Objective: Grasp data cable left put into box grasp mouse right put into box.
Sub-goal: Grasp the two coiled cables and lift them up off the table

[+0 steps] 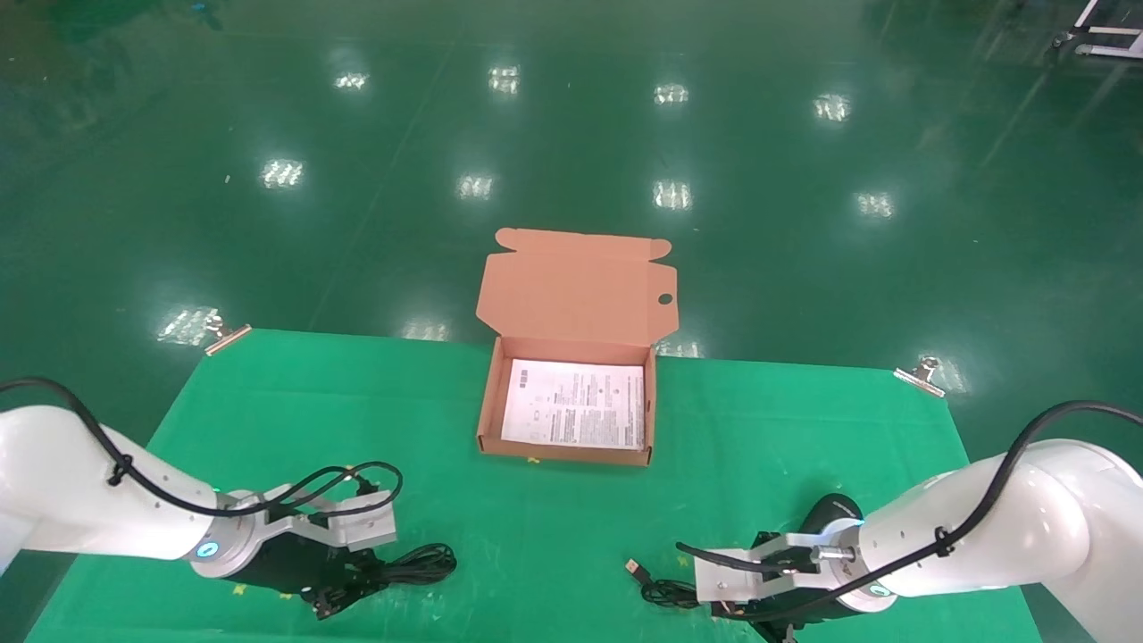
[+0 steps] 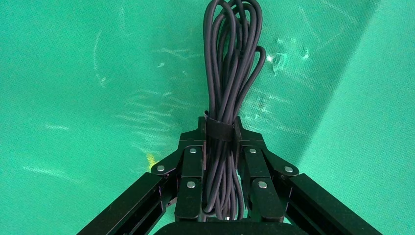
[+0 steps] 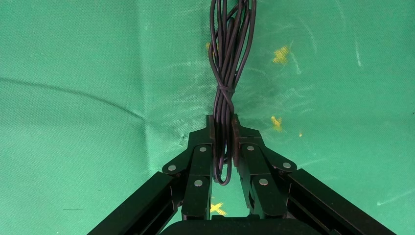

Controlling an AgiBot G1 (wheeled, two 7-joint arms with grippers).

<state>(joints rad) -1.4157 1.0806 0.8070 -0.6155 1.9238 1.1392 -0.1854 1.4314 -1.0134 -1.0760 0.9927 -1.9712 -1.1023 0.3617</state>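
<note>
The data cable, a thick bundle of black loops with a strap, lies along the green cloth at the front left. My left gripper is shut on it at the strap and sits low over the cloth. My right gripper is shut on the mouse's thin coiled cord at the front right. The black mouse lies just behind the right wrist, partly hidden. Its USB plug points left. The open salmon box stands at mid table with a white printed sheet inside.
The box's flap lid stands open at the back, with a round hole near its right edge. Metal clips hold the green cloth at its far corners. Yellow marks dot the cloth. Green floor lies beyond the table.
</note>
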